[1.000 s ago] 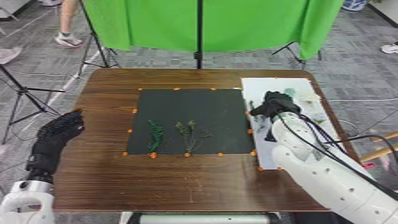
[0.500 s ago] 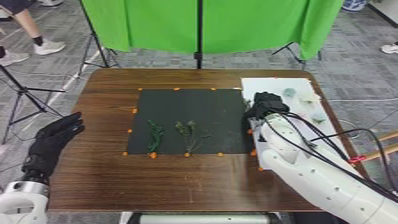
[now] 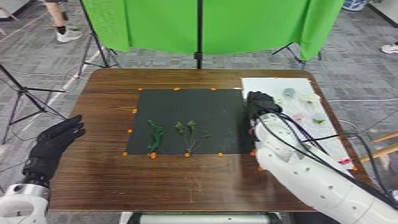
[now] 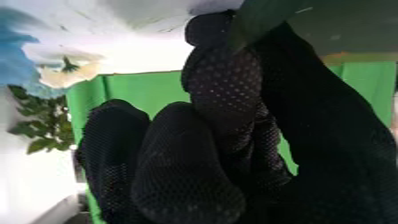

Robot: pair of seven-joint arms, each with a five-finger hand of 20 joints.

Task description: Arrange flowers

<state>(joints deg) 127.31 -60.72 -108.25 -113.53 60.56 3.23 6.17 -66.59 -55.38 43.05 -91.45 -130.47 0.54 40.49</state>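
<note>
My right hand [image 3: 262,104] is over the seam between the dark mat [image 3: 182,107] and the white board [image 3: 266,85]. In the right wrist view, the right hand [image 4: 218,82] has its fingers curled, with a dark green leaf [image 4: 259,24] pinched at the fingertips. On the mat lie a curly green stem [image 3: 156,136] and, right of it, a thin branching sprig [image 3: 189,134]. Pale blue [image 3: 289,92] and cream [image 3: 307,99] flowers rest on the board. My left hand [image 3: 58,137] stays left of the mat, fingers straight.
More flowers, one pale [image 3: 319,118] and one pink [image 3: 345,161], lie on the board's right side. Orange markers [image 3: 153,155] edge the mat. A green cloth [image 3: 151,25] on a stand is behind the brown table [image 3: 107,115].
My right hand has moved left across the white board to the mat's right edge, uncovering flowers on the board. The left hand has turned slightly in place.
</note>
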